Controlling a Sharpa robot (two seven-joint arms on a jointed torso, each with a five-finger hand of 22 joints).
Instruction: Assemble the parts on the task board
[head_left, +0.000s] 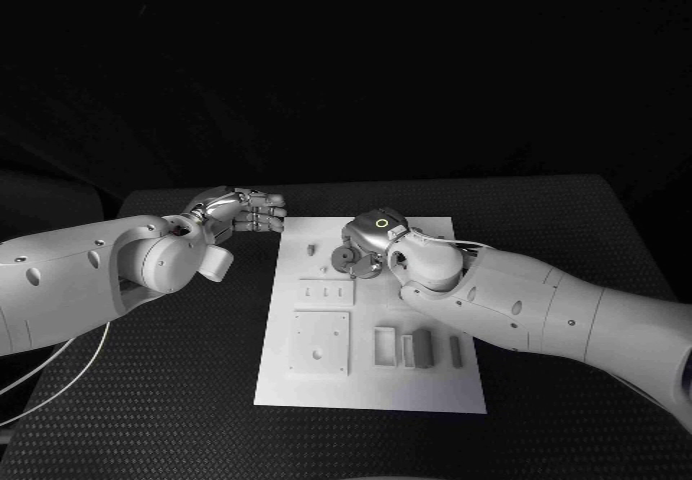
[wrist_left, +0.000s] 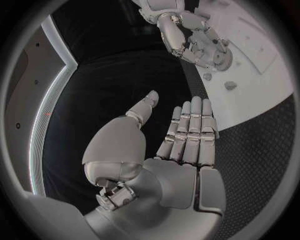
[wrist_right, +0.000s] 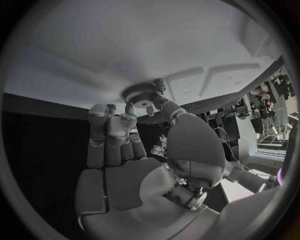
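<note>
Over on the white task board (head_left: 368, 385), mid-frame in the head view, the right robot hand (head_left: 372, 245) is sitting near the board's upper part, pinching a small gear (head_left: 343, 260) between thumb and fingers. The right wrist view is showing that same toothed gear (wrist_right: 141, 93) caught at the fingertips, right up against the board. The left robot hand (head_left: 248, 210) is hanging out at the upper left, just off the board's edge above the black worktop (head_left: 173, 400), fingers straight and pressed side by side with the thumb apart, holding nothing. Other parts are lying lower on the board: a square plate (head_left: 319, 341) and some small blocks (head_left: 420, 348) beside it.
</note>
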